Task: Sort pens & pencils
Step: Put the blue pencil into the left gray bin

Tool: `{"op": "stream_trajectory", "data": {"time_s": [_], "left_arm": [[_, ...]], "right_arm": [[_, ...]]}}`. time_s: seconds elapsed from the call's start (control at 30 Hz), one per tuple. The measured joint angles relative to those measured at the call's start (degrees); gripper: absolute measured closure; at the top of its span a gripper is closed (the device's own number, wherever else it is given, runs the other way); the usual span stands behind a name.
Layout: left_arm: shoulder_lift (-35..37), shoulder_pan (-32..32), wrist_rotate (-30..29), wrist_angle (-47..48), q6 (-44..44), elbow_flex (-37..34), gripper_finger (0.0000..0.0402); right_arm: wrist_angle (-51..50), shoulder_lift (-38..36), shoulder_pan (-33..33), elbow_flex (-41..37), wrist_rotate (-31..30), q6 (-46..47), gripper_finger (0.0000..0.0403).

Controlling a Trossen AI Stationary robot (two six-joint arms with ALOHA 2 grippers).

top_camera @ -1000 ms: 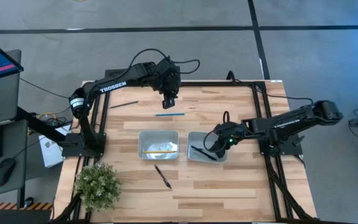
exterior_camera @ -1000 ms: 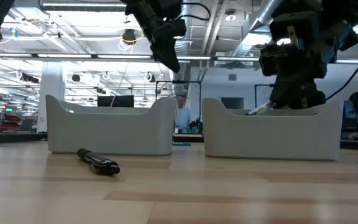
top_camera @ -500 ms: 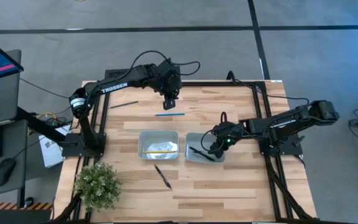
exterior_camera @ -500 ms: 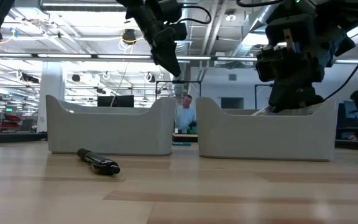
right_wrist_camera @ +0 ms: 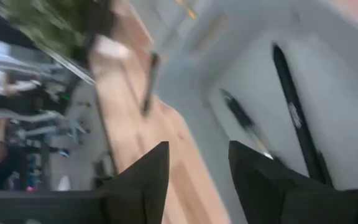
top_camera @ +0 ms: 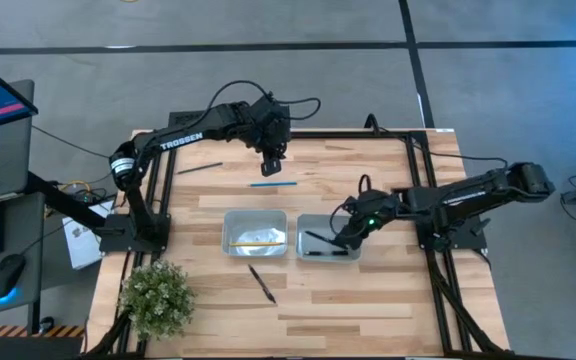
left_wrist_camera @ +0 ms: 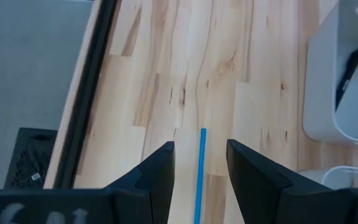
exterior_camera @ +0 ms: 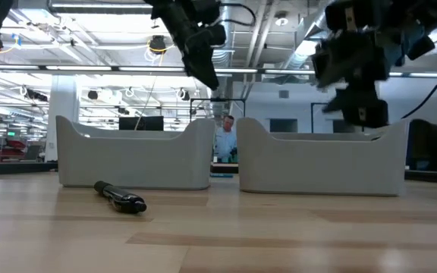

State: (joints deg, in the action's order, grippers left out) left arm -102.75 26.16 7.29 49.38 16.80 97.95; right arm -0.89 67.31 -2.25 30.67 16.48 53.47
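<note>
My left gripper (top_camera: 270,168) (left_wrist_camera: 201,149) hovers open above the light blue pencil (top_camera: 273,184) (left_wrist_camera: 199,180), which lies flat on the table and shows between its fingers. My right gripper (top_camera: 344,237) (exterior_camera: 363,114) (right_wrist_camera: 197,149) is open just above the right tray (top_camera: 328,217) (exterior_camera: 321,163). Black pens (right_wrist_camera: 294,112) (top_camera: 318,241) lie on that tray's floor. A yellow pencil (top_camera: 255,243) lies in the left tray (top_camera: 256,213). One black pen (top_camera: 262,283) (exterior_camera: 120,197) lies on the table near the trays. A dark pencil (top_camera: 199,167) lies toward the far left.
A potted plant (top_camera: 156,298) stands at the table's near left corner. The two trays sit side by side mid-table, almost touching. Black frame rails run along the table's left (top_camera: 168,180) and right (top_camera: 430,190) sides. Bare wood lies near the table's front edge.
My right gripper has risen out of the right tray, and the tray has slid a little toward the table's left, closer to the left tray. The pens stay on the tray's floor.
</note>
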Motion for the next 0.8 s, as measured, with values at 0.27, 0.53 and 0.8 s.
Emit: {"op": "stream_trajectory", "data": {"time_s": [0.27, 0.53, 0.8], "left_arm": [[7.12, 0.29, -0.26, -0.39, 0.09, 0.08, 0.0264], [12.67, 1.52, -0.42, -0.31, 1.09, 0.13, 0.0264], [13.32, 6.71, 0.83, 0.01, 1.15, 0.15, 0.0264]], "right_arm": [[-0.21, -7.19, 5.94, 2.50, -3.45, -5.65, 0.0205], [-0.32, -5.76, 17.03, 8.57, -2.42, -17.82, 0.0209], [-5.67, 1.72, 27.44, 18.42, 5.81, -29.67, 0.0207]]}}
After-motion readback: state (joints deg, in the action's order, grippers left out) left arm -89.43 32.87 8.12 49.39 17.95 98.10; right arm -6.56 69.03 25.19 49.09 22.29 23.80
